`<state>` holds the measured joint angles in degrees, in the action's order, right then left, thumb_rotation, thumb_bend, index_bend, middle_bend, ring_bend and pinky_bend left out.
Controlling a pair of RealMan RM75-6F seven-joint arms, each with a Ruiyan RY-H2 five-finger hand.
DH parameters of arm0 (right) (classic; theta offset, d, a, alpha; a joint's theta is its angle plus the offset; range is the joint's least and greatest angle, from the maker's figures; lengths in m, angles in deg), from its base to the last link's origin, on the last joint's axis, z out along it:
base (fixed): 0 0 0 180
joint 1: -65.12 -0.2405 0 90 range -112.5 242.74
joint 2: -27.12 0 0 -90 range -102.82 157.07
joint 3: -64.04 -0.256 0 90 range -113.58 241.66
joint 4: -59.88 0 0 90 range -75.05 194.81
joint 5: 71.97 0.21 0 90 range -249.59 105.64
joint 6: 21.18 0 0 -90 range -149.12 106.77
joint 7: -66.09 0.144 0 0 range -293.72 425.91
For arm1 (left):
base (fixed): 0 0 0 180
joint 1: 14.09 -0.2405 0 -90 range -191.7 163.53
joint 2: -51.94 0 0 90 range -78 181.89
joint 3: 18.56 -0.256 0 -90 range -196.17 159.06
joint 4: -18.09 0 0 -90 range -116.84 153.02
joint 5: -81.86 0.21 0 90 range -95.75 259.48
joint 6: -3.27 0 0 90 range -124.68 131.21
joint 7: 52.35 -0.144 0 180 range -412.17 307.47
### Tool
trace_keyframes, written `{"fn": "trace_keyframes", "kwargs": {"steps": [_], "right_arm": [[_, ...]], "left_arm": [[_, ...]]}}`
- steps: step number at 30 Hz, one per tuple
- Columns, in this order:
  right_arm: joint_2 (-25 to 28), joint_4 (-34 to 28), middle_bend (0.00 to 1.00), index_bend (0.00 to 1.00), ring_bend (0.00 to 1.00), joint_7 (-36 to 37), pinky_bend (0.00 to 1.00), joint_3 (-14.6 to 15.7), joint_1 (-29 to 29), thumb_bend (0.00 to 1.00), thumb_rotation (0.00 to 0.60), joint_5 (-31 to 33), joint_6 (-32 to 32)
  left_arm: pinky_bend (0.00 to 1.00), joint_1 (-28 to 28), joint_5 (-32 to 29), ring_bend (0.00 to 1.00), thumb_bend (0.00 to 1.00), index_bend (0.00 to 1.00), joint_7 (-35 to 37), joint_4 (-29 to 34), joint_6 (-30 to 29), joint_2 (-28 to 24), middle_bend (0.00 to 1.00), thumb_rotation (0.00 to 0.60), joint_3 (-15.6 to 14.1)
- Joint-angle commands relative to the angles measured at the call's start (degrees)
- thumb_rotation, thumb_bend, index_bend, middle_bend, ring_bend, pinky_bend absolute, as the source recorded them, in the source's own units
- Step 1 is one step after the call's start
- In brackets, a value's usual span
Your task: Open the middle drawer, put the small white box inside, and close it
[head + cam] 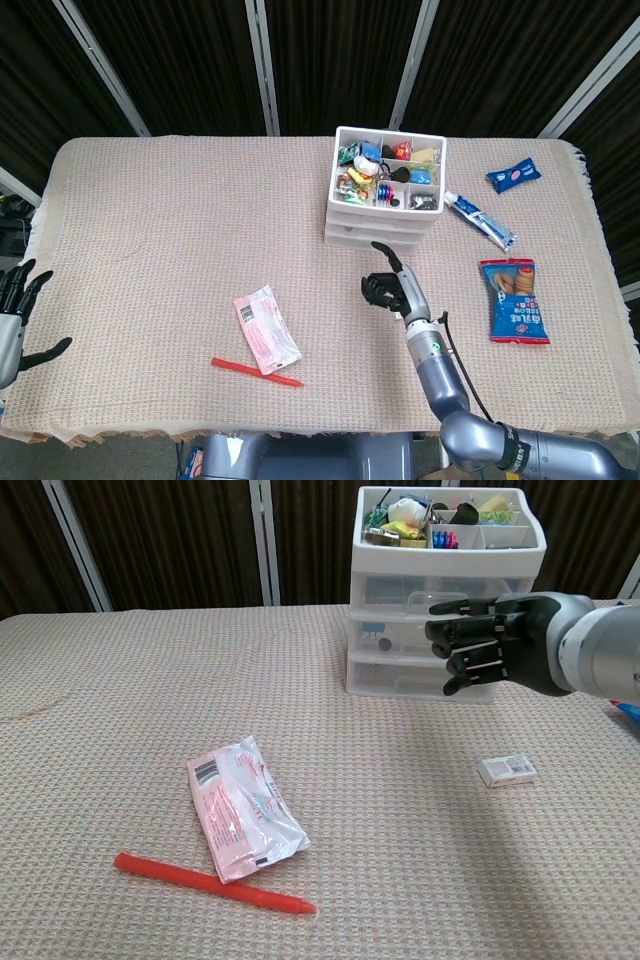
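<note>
The white three-drawer unit [378, 230] [400, 680] stands at the back of the table, all drawers shut; its top drawer [390, 637] shows a handle partly behind my right hand. My right hand [390, 287] [492, 646] hovers just in front of the drawer fronts at middle-drawer height, fingers reaching toward the unit, holding nothing. The small white box [507, 770] lies flat on the cloth in front of and below that hand; the arm hides it in the head view. My left hand [12, 318] hangs at the table's far left edge, fingers spread, empty.
A pink-and-white packet [266, 328] [243, 807] and a red pen [256, 371] [213, 882] lie front left. A toothpaste tube [480, 220], a blue wrapper [513, 176] and a snack bag [514, 300] lie right of the unit. The unit's top tray [445, 510] holds several small items.
</note>
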<state>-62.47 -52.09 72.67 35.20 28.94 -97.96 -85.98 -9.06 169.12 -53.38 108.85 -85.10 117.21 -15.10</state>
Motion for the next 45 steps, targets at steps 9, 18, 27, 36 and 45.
{"fn": "trace_keyframes", "kwargs": {"steps": [9,18,27,36,45], "right_arm": [[-5.1,7.8,0.74,0.12,0.73,-0.4,0.59,-4.5,-5.0,0.45,0.600,7.3,0.6],[-7.7,14.3,0.74,0.12,0.73,-0.5,0.59,-6.8,-7.4,0.45,0.600,9.4,1.2],[-9.9,18.0,0.74,0.16,0.73,1.5,0.59,-9.7,-8.1,0.45,0.600,10.5,1.2],[-11.6,20.3,0.74,0.24,0.73,2.1,0.59,-11.9,-9.3,0.45,0.600,12.2,1.8],[-12.9,21.5,0.74,0.30,0.73,1.7,0.59,-13.6,-10.5,0.45,0.600,13.2,1.3]], "left_arm": [[0.00,-0.2,-0.6,0.00,0.06,0.11,0.8,0.3,0.3,-0.6,0.00,0.600,-0.1],[0.00,-0.4,-0.9,0.00,0.06,0.11,1.6,0.7,0.5,-1.1,0.00,0.600,-0.1],[0.00,-0.3,-0.9,0.00,0.06,0.11,2.0,0.9,0.8,-1.3,0.00,0.600,-0.1],[0.00,-0.2,-1.0,0.00,0.06,0.11,2.3,1.1,1.1,-1.4,0.00,0.600,-0.1],[0.00,-0.2,-1.0,0.00,0.06,0.11,2.5,1.1,1.1,-1.5,0.00,0.600,-0.1]]}}
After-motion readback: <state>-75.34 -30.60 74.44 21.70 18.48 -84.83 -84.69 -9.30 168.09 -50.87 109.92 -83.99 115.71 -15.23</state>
